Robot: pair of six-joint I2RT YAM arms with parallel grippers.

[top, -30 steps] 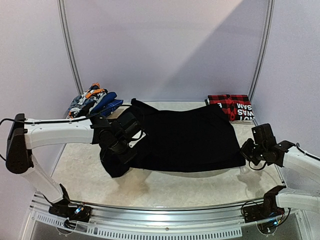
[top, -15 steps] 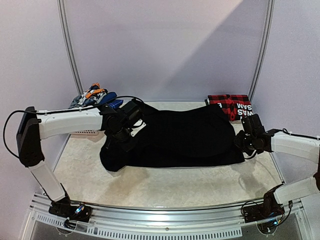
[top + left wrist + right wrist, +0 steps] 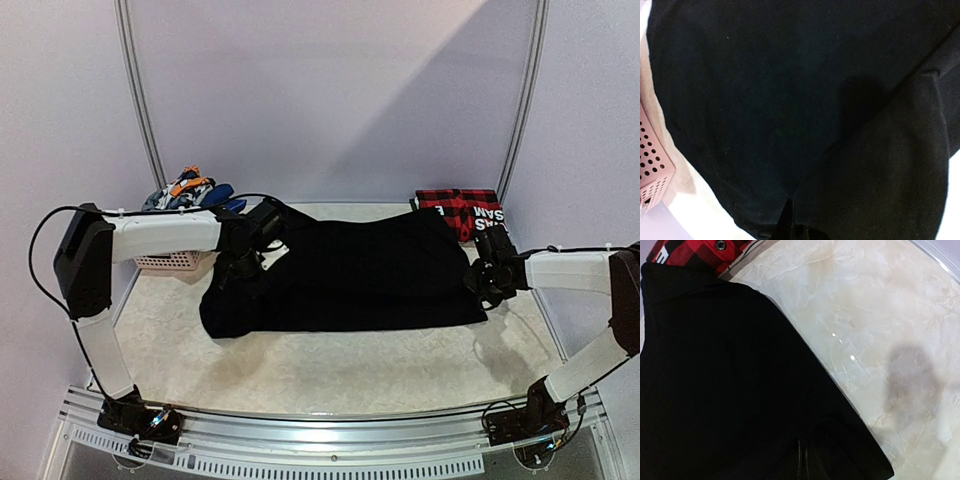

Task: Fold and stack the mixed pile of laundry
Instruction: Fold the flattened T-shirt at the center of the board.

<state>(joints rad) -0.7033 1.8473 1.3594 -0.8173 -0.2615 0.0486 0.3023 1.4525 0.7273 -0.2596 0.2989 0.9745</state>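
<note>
A large black garment lies spread across the middle of the table. My left gripper is shut on its left end; in the left wrist view the closed fingers pinch black cloth. My right gripper is shut on its right end; in the right wrist view the closed gripper sits in black cloth. The remaining mixed laundry pile, blue, grey and orange pieces, sits heaped at the back left.
A pale lattice basket stands under the pile at the left edge and shows in the left wrist view. A folded red plaid garment lies at the back right, also in the right wrist view. Bare marble table lies in front.
Both grippers have moved toward the back of the table, the right one also inward, taking the black garment's ends with them. The garment's near edge has drawn back.
</note>
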